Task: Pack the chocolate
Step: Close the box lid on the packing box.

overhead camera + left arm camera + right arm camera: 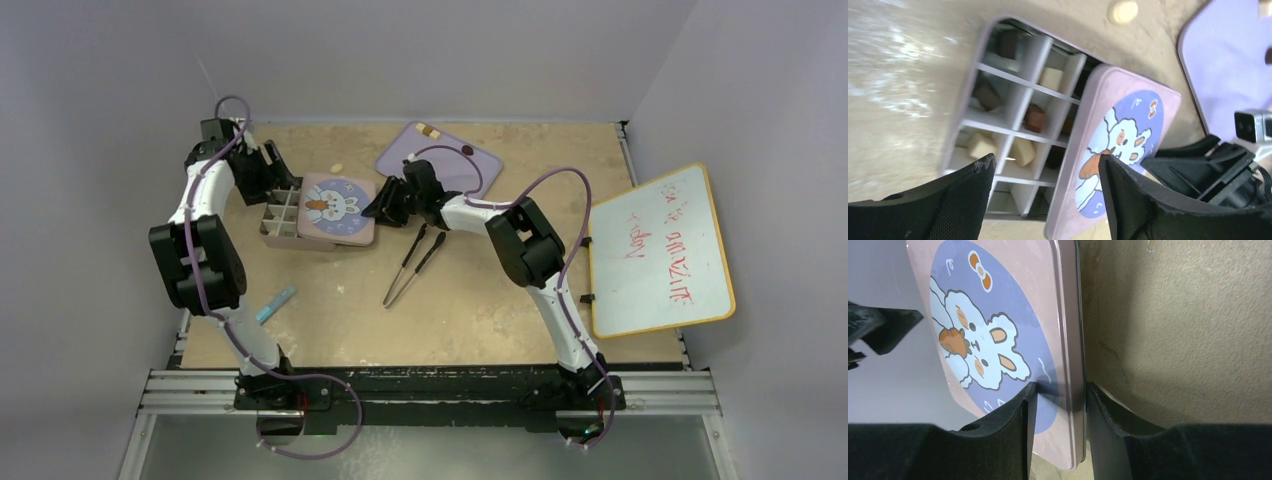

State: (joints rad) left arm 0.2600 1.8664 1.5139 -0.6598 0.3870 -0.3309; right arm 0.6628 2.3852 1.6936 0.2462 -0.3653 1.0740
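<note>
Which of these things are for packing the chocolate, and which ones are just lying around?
For the job: chocolates, divided box, rabbit lid pinched by the right gripper, purple tray, stray cream chocolate.
Just lying about: black tweezers, whiteboard, small blue stick.

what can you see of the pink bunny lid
The pale pink square tin lid has rounded corners and a blue circle printed with a white bunny, an orange carrot and a bow. It lies partly over the divided chocolate box, leaving several cells uncovered. The right tool grips its edge, one finger on the printed face, one at the rim.
</note>
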